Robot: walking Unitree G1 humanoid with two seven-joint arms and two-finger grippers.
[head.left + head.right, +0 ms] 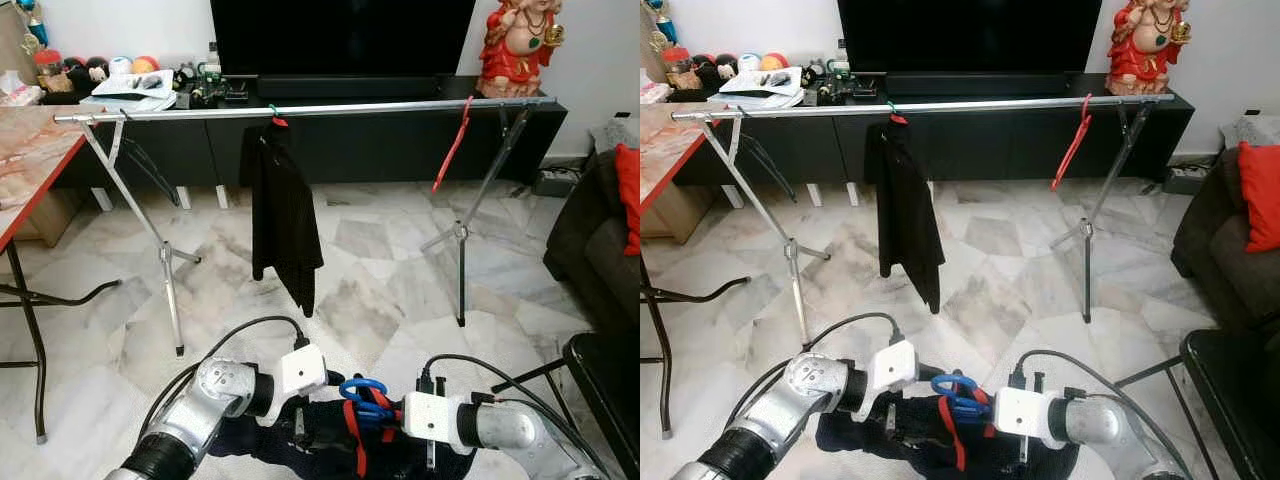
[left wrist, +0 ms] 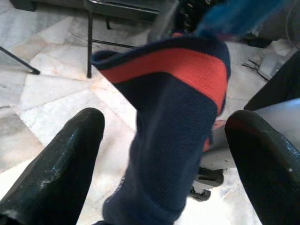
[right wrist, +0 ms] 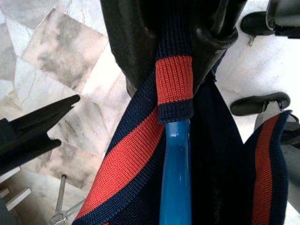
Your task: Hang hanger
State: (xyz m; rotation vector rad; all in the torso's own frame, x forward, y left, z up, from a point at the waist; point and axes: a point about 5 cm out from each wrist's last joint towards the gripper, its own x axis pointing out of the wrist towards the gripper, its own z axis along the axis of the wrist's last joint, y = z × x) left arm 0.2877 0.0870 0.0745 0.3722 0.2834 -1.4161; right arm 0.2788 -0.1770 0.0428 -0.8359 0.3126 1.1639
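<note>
Our left gripper [image 2: 164, 154] wide open, soft navy knit cloth with red stripe [image 2: 173, 122] hanging between fingers, not pinched. Blue plastic hanger [image 1: 362, 390] low in front of us, between both grippers, far below long silver metal rail [image 1: 300, 110]. Our right gripper [image 3: 176, 47] squeezed on cloth just above hanger. Cloth floppy, light; hanger stiff, slippery. We judge: better hold stiff hanger near hook.
</note>
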